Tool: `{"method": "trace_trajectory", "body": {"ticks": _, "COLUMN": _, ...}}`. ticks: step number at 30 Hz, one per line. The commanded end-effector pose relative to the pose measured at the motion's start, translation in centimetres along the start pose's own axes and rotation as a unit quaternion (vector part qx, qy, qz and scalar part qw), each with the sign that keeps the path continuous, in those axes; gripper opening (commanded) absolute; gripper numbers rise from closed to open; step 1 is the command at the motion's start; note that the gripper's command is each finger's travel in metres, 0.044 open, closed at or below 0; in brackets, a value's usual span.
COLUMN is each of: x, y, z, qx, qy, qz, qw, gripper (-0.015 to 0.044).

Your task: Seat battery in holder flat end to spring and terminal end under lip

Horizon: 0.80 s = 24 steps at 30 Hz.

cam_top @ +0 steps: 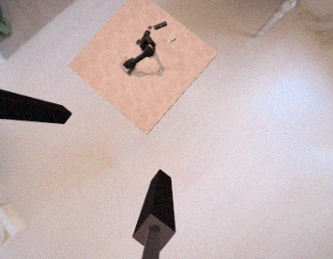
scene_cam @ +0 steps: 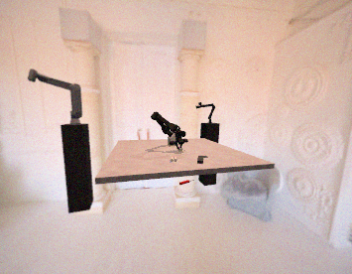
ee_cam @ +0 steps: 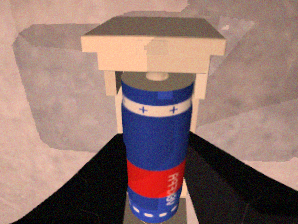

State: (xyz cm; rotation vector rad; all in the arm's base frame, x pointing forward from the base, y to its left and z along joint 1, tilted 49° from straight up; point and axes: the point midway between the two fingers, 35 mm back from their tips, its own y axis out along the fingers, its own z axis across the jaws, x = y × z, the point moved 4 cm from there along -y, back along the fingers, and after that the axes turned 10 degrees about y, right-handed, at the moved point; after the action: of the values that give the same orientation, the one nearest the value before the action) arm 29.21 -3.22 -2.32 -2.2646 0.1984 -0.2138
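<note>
pincer (ee_cam: 154, 183) clenched on the battery (ee_cam: 156, 145), one dark finger (ee_cam: 87, 196) at 9 o'clock of its body and the other at 3 o'clock, gripping across the red band near the flat end. in the wrist view the battery lies lengthwise in the holder (ee_cam: 153, 43), its terminal end at 12 o'clock, nub right at the lip's underside; whether it is fully tucked under, cannot tell. flat end at 6 o'clock over the holder base; spring not visible.

handling, as judged: rigid metal cylinder, smooth glossy wrap, so likely to roll or slide if gripped off-centre. moderate weight for its size. the side grip on the lower half looks sound and leaves the terminal end free. the holder looks light, thin-walled and easily shoved. top view: arm (cam_top: 143, 52) on the table (cam_top: 134, 103), a loose dark piece (cam_top: 159, 24) at 1 o'clock of it.
</note>
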Motion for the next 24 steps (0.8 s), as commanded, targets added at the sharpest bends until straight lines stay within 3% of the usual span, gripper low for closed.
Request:
{"method": "trace_trajectory", "body": {"ticks": 1, "x": -0.1, "y": 0.2, "z": 0.0, "qx": -0.001, "qy": -0.002, "qz": 0.007, "qw": 1.0, "gripper": 0.0082}}
{"method": "trace_trajectory", "body": {"ticks": 23, "x": 1.2, "y": 0.0, "z": 0.2, "qx": -0.001, "qy": -0.002, "qz": 0.005, "qw": 1.0, "gripper": 0.0082}}
{"method": "trace_trajectory", "body": {"ticks": 24, "x": 1.2, "y": 0.0, "z": 0.2, "qx": -0.001, "qy": -0.002, "qz": 0.005, "qw": 1.0, "gripper": 0.0108}}
